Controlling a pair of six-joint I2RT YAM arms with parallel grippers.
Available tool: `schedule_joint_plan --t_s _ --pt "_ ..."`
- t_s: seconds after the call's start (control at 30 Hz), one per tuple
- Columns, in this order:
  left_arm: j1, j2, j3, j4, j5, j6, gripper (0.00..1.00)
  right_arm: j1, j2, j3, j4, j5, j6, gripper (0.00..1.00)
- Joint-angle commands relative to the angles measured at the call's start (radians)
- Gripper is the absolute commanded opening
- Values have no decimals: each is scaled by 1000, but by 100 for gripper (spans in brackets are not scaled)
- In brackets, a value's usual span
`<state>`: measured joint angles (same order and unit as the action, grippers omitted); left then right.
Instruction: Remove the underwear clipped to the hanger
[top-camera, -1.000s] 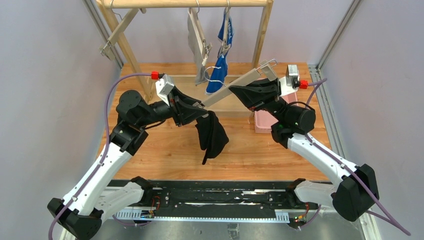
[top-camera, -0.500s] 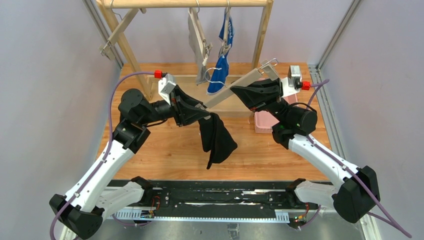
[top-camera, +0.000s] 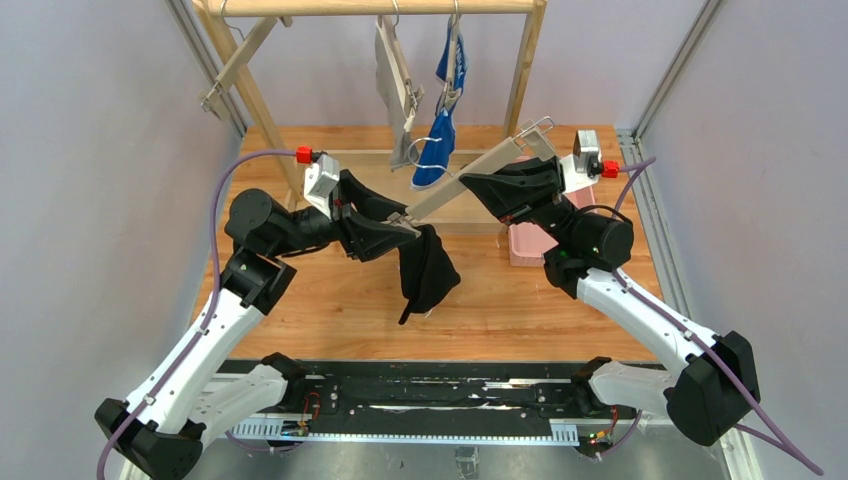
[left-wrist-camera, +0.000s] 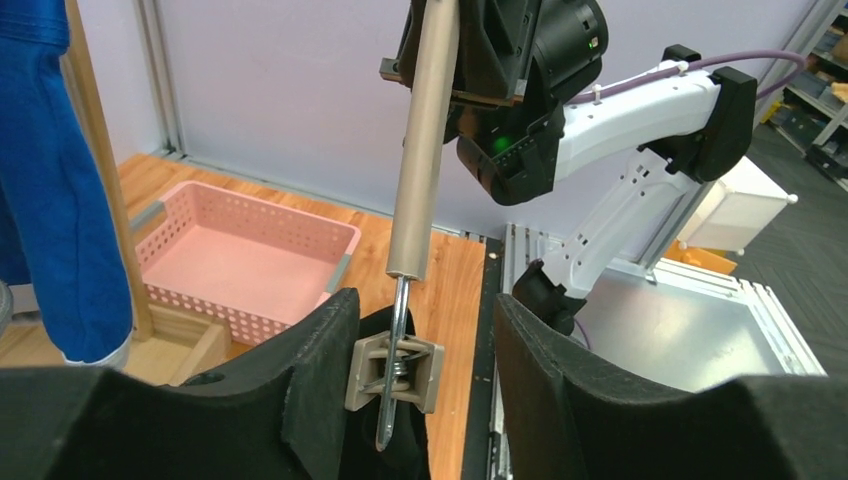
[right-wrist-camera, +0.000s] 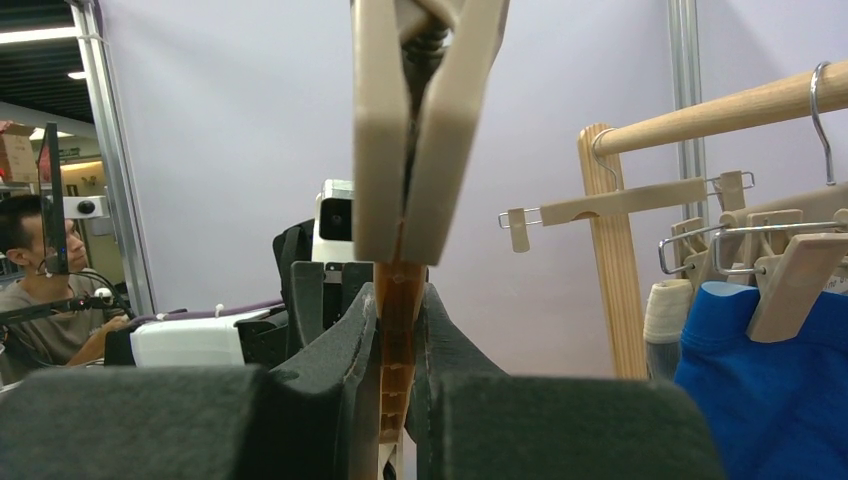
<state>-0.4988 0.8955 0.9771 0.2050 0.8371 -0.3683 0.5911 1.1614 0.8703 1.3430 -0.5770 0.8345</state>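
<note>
My right gripper (top-camera: 487, 182) (right-wrist-camera: 400, 340) is shut on the bar of a beige clip hanger (top-camera: 470, 178) and holds it slanted over the table. Black underwear (top-camera: 428, 275) (left-wrist-camera: 407, 465) hangs from the clip (top-camera: 405, 218) (left-wrist-camera: 392, 375) at the hanger's lower left end. My left gripper (top-camera: 398, 222) (left-wrist-camera: 422, 330) is open astride that clip: one finger lies against it, the other stands apart. Blue underwear (top-camera: 438, 150) (left-wrist-camera: 50, 200) (right-wrist-camera: 770, 390) and grey underwear (top-camera: 392, 85) hang clipped to hangers on the wooden rack (top-camera: 370, 6).
A pink basket (top-camera: 522, 250) (left-wrist-camera: 240, 310) sits on the table under my right arm. An empty clip hanger (top-camera: 235, 65) (right-wrist-camera: 620, 205) hangs at the rack's left end. The rack's posts and base frame stand at the back of the table.
My left jaws have spread apart off the clip, and the left gripper has stayed about where it was. The black underwear has swung back but still hangs from the clip.
</note>
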Motion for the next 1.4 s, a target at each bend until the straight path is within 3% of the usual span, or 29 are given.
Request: schedule_joint_plan --t_s 0.0,0.1,0.27,0.37,0.43,0.53,0.57,0.7,0.73,0.8,0.93,1.07,1.23,1.37 --pt "-3 -9 -16 43 20 -9 51 9 -12 4 84 2 31 1" --pt "-3 -10 -15 42 21 -6 49 10 -14 6 90 0 39 1" --pt "-4 -10 -17 29 4 2 55 10 -18 9 102 -8 55 1" --pt "-3 -10 -18 49 -1 -10 49 9 -19 9 101 -11 58 1" --pt "-3 -6 -18 69 0 -21 39 10 -17 9 104 -14 62 0" --pt "-4 5 -11 84 -1 -29 4 10 -14 8 112 -16 70 1" --pt "-3 12 -7 89 4 -29 1 9 -14 10 113 -17 73 1" --pt "-3 42 6 166 67 -89 0 9 -15 10 108 -23 74 1" --pt "-3 48 11 181 79 -112 9 10 -17 9 107 -25 72 1" --pt "-3 50 22 188 78 -122 42 9 -18 10 104 -27 71 0" --pt "-3 37 40 215 60 -123 49 10 -16 10 103 -30 72 1" --pt "-3 46 71 215 63 -128 46 10 -10 15 98 -38 77 1" --pt "-4 69 84 214 75 -136 28 9 -9 21 95 -43 80 0" --pt "-3 91 87 214 95 -146 27 10 -9 27 87 -44 80 1"
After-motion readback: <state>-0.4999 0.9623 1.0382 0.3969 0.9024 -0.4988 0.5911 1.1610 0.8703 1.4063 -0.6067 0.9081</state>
